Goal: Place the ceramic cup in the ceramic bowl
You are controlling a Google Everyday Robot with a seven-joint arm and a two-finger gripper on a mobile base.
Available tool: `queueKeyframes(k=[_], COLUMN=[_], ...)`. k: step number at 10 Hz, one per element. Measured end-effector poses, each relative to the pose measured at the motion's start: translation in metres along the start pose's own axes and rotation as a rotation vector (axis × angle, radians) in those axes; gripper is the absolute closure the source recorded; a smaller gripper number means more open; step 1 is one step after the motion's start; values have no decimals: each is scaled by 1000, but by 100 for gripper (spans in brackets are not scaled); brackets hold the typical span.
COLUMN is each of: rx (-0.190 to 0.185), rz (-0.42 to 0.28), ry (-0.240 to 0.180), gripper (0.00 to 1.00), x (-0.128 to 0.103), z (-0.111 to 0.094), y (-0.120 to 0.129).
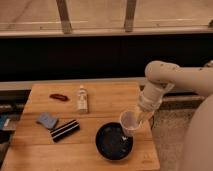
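Note:
The ceramic cup (pixel 128 122) is white and tapered, tilted with its open mouth facing the camera. It hangs just above the right rim of the glossy black ceramic bowl (pixel 113 142), which sits near the front right of the wooden table (pixel 75 156). My gripper (pixel 138 116) is at the end of the white arm that reaches in from the right. It is shut on the cup from behind and above, and the cup hides most of the fingers.
A small clear bottle with a white cap (pixel 82 99) stands at the table's middle. A red object (pixel 59 97) lies at the back left. A blue-grey pad (pixel 47 120) and a striped block (pixel 65 130) lie left of the bowl. The table's right edge is under the arm.

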State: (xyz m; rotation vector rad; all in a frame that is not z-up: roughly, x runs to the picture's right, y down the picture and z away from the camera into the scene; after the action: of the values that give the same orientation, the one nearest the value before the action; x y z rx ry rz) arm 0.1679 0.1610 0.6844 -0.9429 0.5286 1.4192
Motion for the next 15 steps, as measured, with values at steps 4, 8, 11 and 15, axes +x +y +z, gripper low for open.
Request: queueKeyframes(k=[4,8,11,15], rx=[-52,-73,-78,-61], rz=[1,-87,-143,-128], ry=[48,61,72,82], gripper=[100,100,94,55], x=[-8,-22,-24,-21], z=[55,60,65,70], y=[21,70,90,82])
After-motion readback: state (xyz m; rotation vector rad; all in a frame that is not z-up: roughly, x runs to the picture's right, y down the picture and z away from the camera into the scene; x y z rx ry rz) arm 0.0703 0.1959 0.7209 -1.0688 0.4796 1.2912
